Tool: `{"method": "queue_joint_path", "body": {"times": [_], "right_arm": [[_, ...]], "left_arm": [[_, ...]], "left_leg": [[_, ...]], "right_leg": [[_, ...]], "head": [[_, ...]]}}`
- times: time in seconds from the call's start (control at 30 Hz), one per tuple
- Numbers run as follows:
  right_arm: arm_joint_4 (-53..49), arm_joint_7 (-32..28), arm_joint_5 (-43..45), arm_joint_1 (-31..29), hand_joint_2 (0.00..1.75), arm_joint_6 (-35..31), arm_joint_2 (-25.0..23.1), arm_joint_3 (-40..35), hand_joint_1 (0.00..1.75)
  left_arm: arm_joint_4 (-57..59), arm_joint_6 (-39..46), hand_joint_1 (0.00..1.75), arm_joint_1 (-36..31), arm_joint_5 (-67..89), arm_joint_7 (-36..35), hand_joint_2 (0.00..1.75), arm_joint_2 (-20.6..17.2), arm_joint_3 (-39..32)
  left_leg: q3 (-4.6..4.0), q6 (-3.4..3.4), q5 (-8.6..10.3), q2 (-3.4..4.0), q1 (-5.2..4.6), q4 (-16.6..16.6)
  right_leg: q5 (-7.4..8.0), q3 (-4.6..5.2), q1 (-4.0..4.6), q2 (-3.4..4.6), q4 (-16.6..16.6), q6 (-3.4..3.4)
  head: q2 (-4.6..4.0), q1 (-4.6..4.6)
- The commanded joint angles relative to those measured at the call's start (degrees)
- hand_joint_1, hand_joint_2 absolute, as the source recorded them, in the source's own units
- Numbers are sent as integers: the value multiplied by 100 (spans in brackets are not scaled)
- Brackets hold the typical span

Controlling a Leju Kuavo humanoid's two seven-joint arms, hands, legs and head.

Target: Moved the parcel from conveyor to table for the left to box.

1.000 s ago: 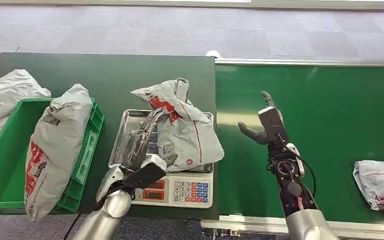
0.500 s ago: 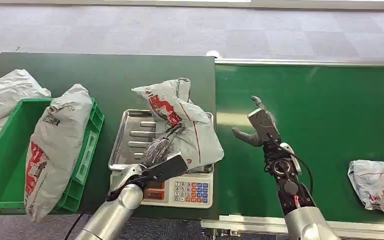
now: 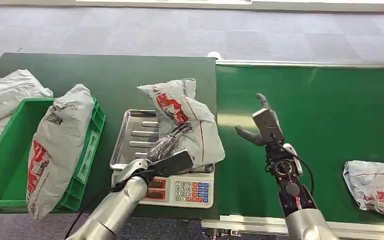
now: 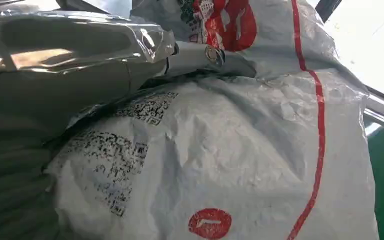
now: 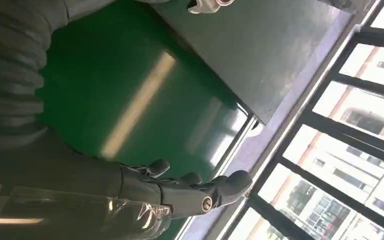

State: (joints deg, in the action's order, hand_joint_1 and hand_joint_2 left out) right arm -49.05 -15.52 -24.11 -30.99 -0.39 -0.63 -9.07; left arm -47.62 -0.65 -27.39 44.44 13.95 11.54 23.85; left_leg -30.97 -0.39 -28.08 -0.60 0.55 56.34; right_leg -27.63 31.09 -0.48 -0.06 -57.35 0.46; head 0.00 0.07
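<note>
Two robot hands are working this moment, and the action is on the left. The left robot hand point(image 3: 169, 146) is reaching across the scale's steel tray point(image 3: 130, 137) and pressing its fingers against the near side of the parcel point(image 3: 187, 122), which is lying on the scale point(image 3: 182, 187) on the dark bench point(image 3: 105, 80), just beside the conveyor point(image 3: 330, 100). A second ago that hand was already at the bag, its fingers reaching over the left edge; now it is touching the bag, and the parcel's top is leaning a little toward the conveyor. In the left wrist view the thumb point(image 4: 200, 52) is lying against the crumpled plastic, but whether the fingers are truly closing on it cannot be told.

The right robot hand point(image 3: 262, 127) is hovering above the belt with fingers spread, holding nothing, and has drifted slightly toward the scale and back. A second parcel point(image 3: 375, 187) is riding in along the belt, nearer than it was.

So the transfer off the conveyor looks done, and the left side seems to be starting the boxing step. The green crate point(image 3: 87, 155) is waiting to the left, with another bag point(image 3: 55, 150) draped over its rim.
</note>
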Motion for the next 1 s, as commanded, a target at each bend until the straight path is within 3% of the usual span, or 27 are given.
{"method": "queue_joint_path", "body": {"times": [0.03, 0.2, 0.3, 0.47, 0.6, 0.73, 0.77, 0.8, 0.83, 0.87, 0.97, 1.0], "right_arm": [[195, -71, -5, -52, 175, -43, 47, 147, 0], [195, -71, -5, -52, 175, -43, 47, 147, 0], [187, -79, -13, -67, 175, -50, 37, 162, 0], [321, -88, -17, -219, 175, 3, -1, 114, 0], [296, -107, 6, -203, 175, 19, 26, 102, 0], [283, -112, 15, -193, 175, 22, 33, 103, 0], [265, -124, 44, -176, 175, 38, 53, 91, 0], [235, -220, 182, -38, 175, 24, 142, 92, 0], [228, -268, 212, 16, 175, 14, 162, 83, 0], [236, -278, 216, 21, 175, 15, 166, 74, 0], [385, -366, 265, -55, 175, 2, 160, 16, 0], [455, -398, 293, -94, 175, -15, 155, -5, 0]], "left_arm": [[621, 641, 175, 10, 38, 90, 175, 11, 39], [621, 641, 175, 10, 38, 90, 175, 11, 39], [420, 1505, 175, 128, 313, 156, 175, 19, -5], [320, 1736, 175, 222, 410, 115, 175, -7, 26], [52, 2671, 175, 447, 585, 323, 175, 18, -38], [31, 2755, 175, 465, 601, 352, 175, 19, -31], [21, 2942, 175, 484, 539, 451, 175, 37, -52], [-3, 3726, 175, 541, 159, 984, 175, 47, -65], [-17, 4065, 175, 548, -20, 1261, 0, 35, -39], [-62, 4065, 175, 562, -66, 1349, 0, 46, -97], [-1072, 4065, 175, 953, 156, 2605, 0, 513, -1266], [-1529, 4065, 175, 1077, 137, 2605, 0, 533, -1237]], "left_leg": [[-4, 2, 13, 7, -3, -12], [-5, 1, 13, 14, -3, -15], [5, 1, 6, 10, -4, -9], [0, 1, 5, 20, -4, -7], [1, 1, 4, 20, -5, -8], [2, 1, 4, 19, -4, -9], [0, 1, 7, 23, -4, -12], [-4, 1, 3, 11, -2, -3], [-7, 1, 3, 9, 0, -4], [-8, 1, 5, 9, 0, -7], [-19, 1, 2, 9, 0, 1], [-22, 3, 4, 14, 0, -1]], "right_leg": [[14, 6, -2, 2, 12, -1], [17, 10, -2, 8, 14, -2], [8, 1, -3, 7, 7, -1], [10, 10, -3, 18, 4, -1], [9, 10, -4, 19, 4, -1], [9, 8, -3, 19, 5, -1], [13, 11, -3, 21, 9, -1], [3, 13, -1, 8, 2, -1], [4, 15, 1, 6, 4, -1], [7, 16, 1, 5, 7, -1], [4, 25, 0, 8, 1, 1], [8, 29, 1, 12, 4, 1]], "head": [[0, 0], [0, 0], [0, 0], [0, 0], [0, 2], [0, 2], [0, 2], [0, 0], [0, 0], [0, 0], [0, 0], [0, 2]]}}
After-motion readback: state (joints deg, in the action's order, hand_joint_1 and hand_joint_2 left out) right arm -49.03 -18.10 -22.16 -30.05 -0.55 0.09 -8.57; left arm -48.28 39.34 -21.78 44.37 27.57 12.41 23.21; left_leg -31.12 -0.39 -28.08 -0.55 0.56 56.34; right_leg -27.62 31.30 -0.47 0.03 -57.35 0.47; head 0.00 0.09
